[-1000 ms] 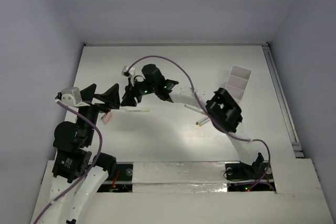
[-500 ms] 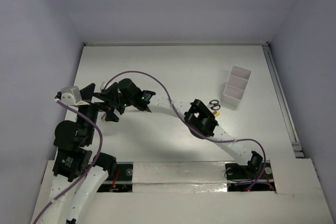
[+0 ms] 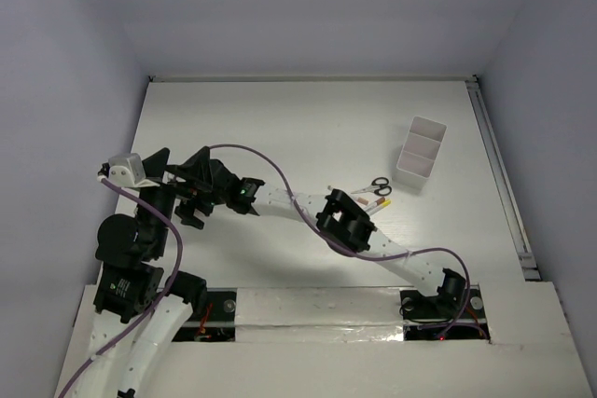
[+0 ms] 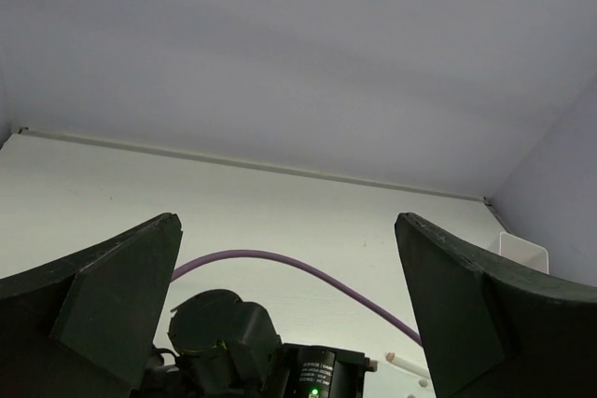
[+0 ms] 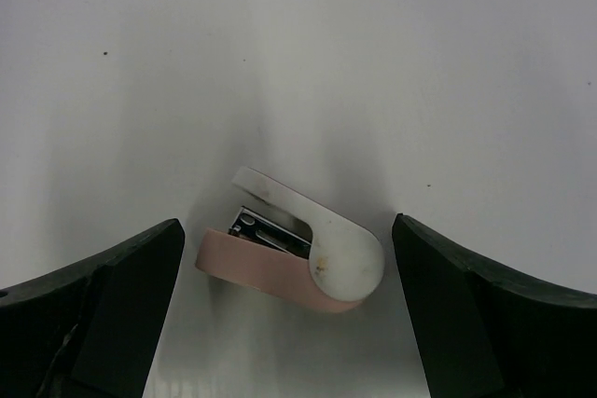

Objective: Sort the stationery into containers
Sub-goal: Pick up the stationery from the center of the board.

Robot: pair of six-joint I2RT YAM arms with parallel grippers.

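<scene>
A small pink-and-white stapler [image 5: 297,253] lies on the white table, between the wide-apart jaws of my right gripper [image 5: 287,230], which is open and touches nothing. From above, the right gripper [image 3: 189,204] reaches far left and covers the stapler. My left gripper [image 3: 177,171] hangs open and empty just beside it; its wrist view [image 4: 287,226] looks over the right wrist. Black-handled scissors [image 3: 378,185] and two white pens [image 3: 366,191] [image 3: 377,203] lie near the white three-cell container [image 3: 420,149].
The right arm's purple cable [image 3: 280,174] arcs over the table's middle. The right arm's elbow [image 3: 345,221] sits close to the pens. A rail [image 3: 499,174] runs along the table's right edge. Grey walls close in the back and both sides.
My right arm has moved a little further left to the stapler, and its jaws have opened wide. The scissors and pens now show beside its elbow. The left arm has not moved.
</scene>
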